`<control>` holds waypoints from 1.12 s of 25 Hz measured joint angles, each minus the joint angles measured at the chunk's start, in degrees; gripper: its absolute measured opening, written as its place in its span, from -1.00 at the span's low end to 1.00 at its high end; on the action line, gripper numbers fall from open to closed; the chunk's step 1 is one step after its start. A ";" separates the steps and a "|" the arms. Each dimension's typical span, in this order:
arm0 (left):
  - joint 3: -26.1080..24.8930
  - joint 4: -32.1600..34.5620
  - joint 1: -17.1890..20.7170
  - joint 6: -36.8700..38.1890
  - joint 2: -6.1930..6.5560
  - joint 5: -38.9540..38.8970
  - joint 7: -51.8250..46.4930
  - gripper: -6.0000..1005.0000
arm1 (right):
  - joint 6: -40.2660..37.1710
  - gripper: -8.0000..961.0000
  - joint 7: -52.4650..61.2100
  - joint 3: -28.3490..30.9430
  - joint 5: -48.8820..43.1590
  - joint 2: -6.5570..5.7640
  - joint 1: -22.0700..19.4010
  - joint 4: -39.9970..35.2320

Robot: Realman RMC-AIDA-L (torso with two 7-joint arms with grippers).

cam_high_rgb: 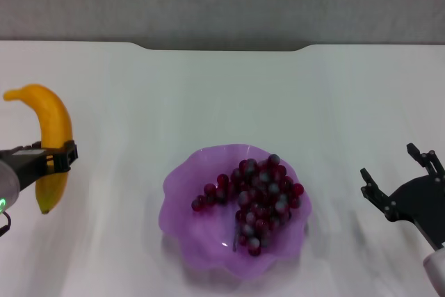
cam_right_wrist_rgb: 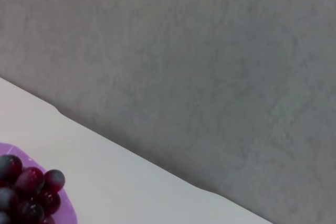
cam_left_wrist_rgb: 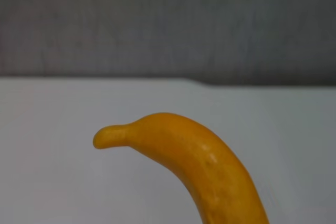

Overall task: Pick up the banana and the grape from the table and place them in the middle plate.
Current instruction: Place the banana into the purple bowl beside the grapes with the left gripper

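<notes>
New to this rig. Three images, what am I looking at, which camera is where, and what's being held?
It is a two-armed robot. The wide picture comes from its head camera, looking down at a white table. The other two come from cameras on its wrists.

The left tool is clamped on a banana at the table's left side; the left wrist camera shows that banana close up. The right tool is open, holding nothing, at the right.

In the middle sits a purple plate with the grape bunch in it; the right wrist camera catches its edge.
</notes>
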 joint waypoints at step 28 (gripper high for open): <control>7.71 35.58 4.54 -81.15 0.30 15.97 -12.67 -0.03 | 0.01 0.87 0.25 -0.04 0.05 0.03 0.54 -1.13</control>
